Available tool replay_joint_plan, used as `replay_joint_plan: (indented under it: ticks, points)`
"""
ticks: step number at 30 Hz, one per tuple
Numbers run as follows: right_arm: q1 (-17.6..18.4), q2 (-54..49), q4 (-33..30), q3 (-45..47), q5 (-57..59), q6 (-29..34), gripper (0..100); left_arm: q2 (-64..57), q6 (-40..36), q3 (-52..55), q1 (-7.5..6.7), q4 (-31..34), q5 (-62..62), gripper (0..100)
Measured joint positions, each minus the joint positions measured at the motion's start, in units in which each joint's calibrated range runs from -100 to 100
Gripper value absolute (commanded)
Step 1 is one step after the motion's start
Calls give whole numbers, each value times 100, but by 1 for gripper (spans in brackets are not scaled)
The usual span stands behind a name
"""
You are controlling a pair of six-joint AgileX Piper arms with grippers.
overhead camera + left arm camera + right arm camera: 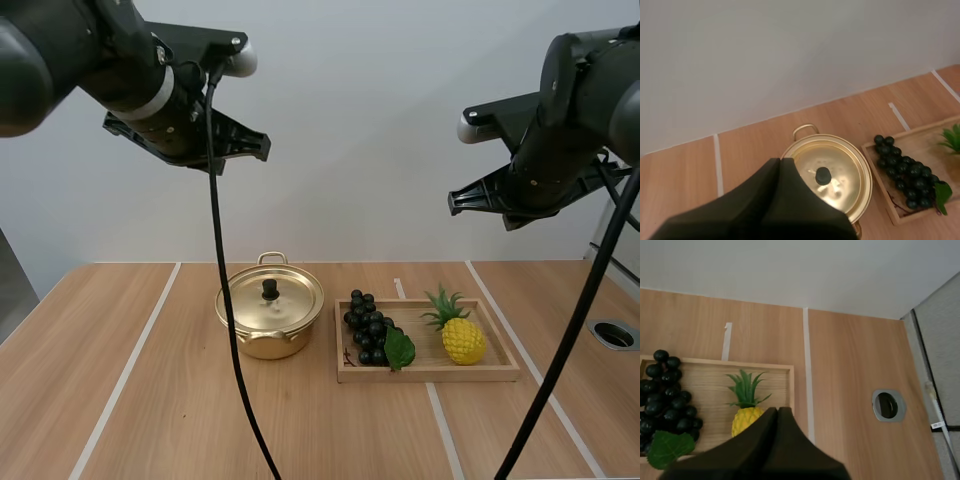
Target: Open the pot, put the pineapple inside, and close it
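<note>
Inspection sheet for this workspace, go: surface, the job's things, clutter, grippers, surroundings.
Surface: wooden table with pale stripes; a round metal-rimmed hole near its right edge.
Job's things: pot stands left of the tray, lid on. Pineapple lies in the right part of the tray.
Clutter: grapes with a green leaf, in the tray's left part, apart from the pineapple.
Grippers: left gripper shut on nothing, raised above the pot. Right gripper shut on nothing, raised above the pineapple.
Surroundings: plain pale wall behind the table.
</note>
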Motion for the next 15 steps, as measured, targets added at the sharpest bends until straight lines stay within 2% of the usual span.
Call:
replay_joint_plan:
  ticks: [15]
  points:
    - [0, 591, 27, 109, 215, -7, 0, 1267, 640, 15, 0, -137, 394, 0]
